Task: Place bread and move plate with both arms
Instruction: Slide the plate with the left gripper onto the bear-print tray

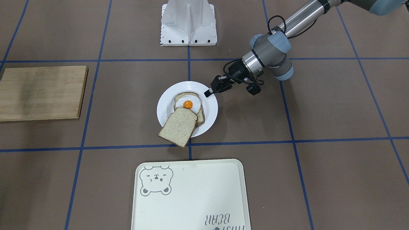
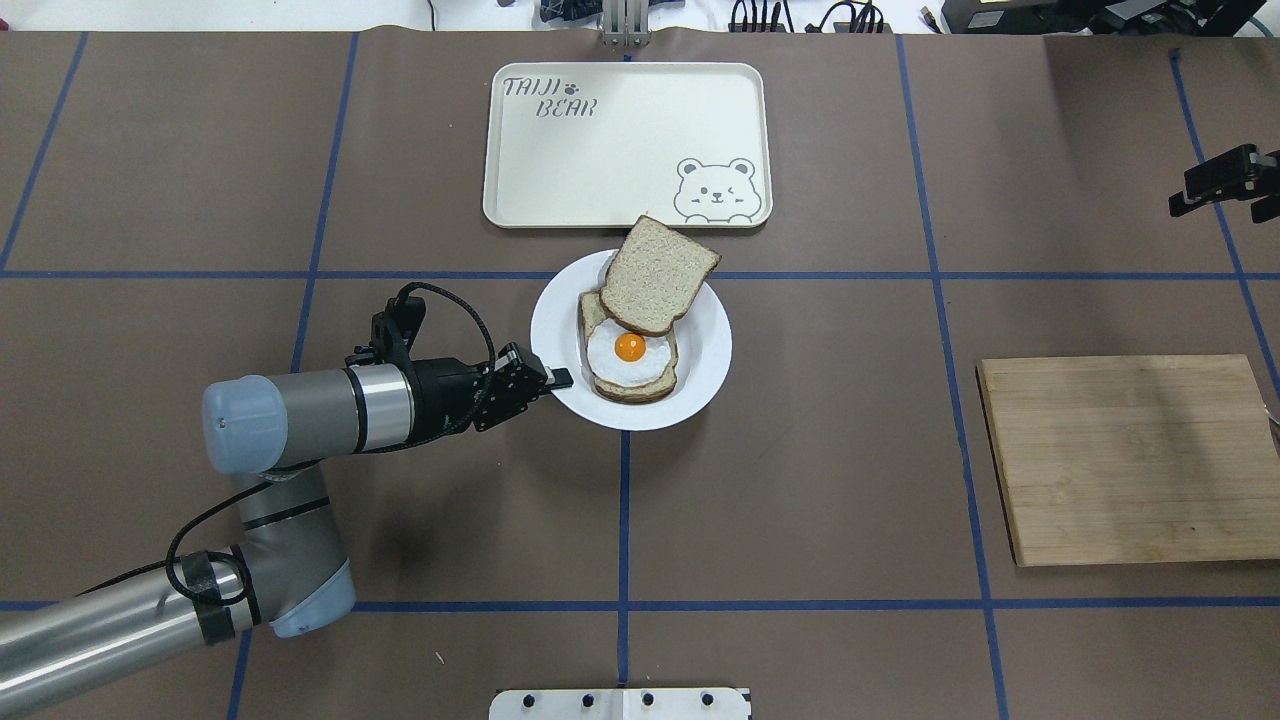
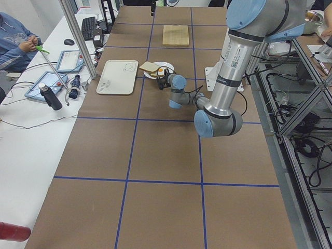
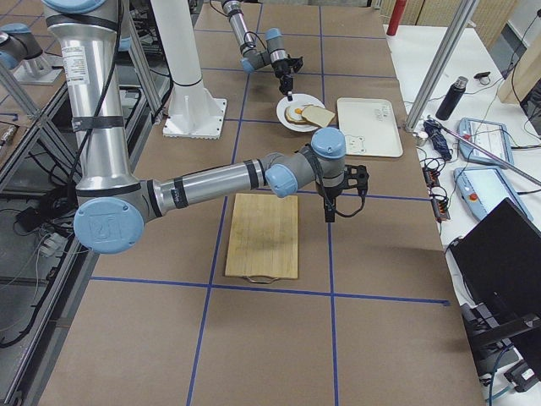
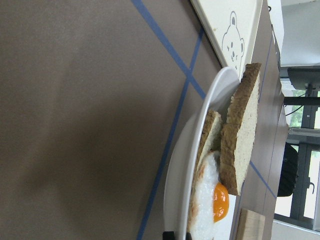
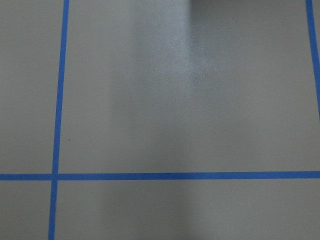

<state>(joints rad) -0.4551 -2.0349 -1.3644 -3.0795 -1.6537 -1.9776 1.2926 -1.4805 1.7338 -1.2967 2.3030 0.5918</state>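
Observation:
The white plate [image 2: 700,375] lies mid-table and holds a slice topped with a fried egg [image 2: 630,350]. The plain bread [image 2: 660,275] leans on that slice and overhangs the plate's far rim toward the tray; it also shows in the front view [image 1: 179,127] and the left wrist view [image 5: 240,140]. My left gripper [image 2: 560,379] lies low at the plate's near-left rim, its fingers closed together on the rim [image 1: 207,93]. My right gripper [image 2: 1200,190] hangs far off at the table's right edge, beyond the wooden board. It is open.
A cream tray with a bear drawing [image 2: 627,145] lies just beyond the plate. A wooden cutting board [image 2: 1130,455] lies to the right. The robot's white base [image 1: 188,24] stands behind the plate on the robot's side.

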